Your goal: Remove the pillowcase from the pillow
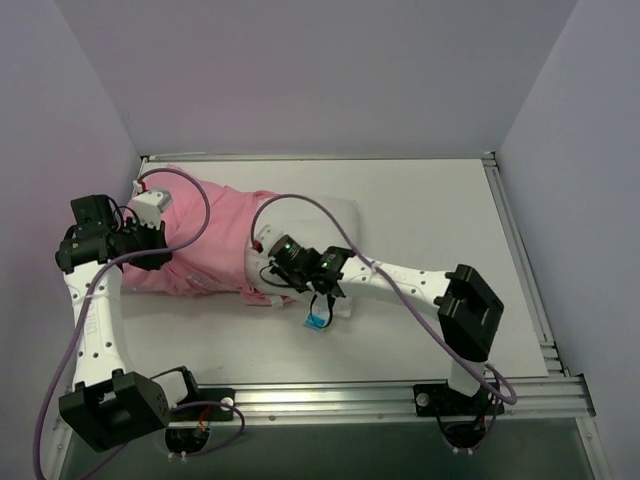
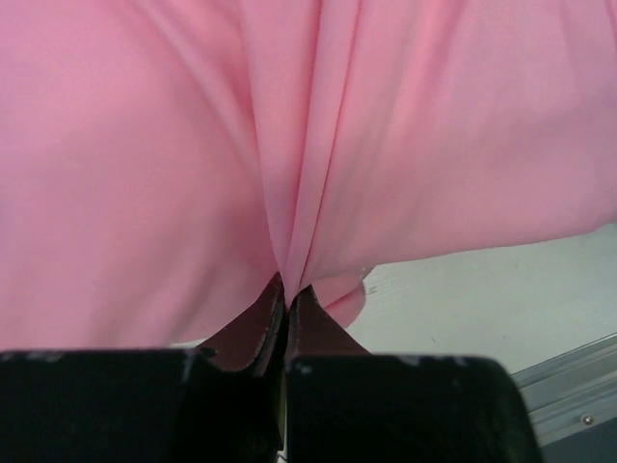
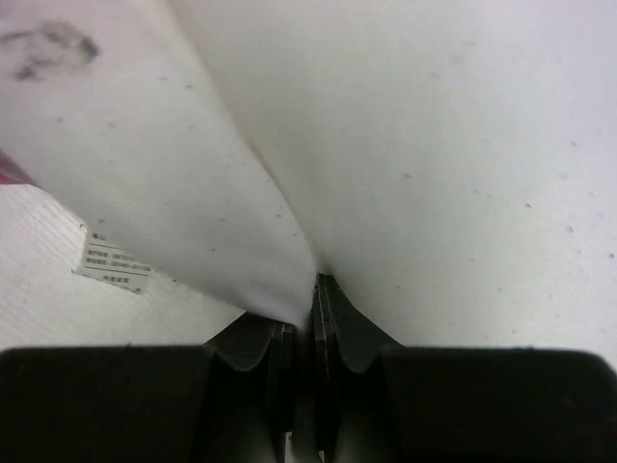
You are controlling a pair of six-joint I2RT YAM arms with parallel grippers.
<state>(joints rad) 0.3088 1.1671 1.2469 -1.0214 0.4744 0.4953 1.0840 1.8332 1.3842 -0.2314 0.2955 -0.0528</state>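
Cables (image 1: 206, 210) drape over pillowcase (image 1: 215, 250) and pillow (image 1: 305, 225) — bluish tag (image 1: 318, 320), perhaps, beside.

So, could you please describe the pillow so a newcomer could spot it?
On the white table, find the pink pillowcase left of centre. The pillow is the white end sticking out rightward, pinched by the right tool; its neighbour is pink.
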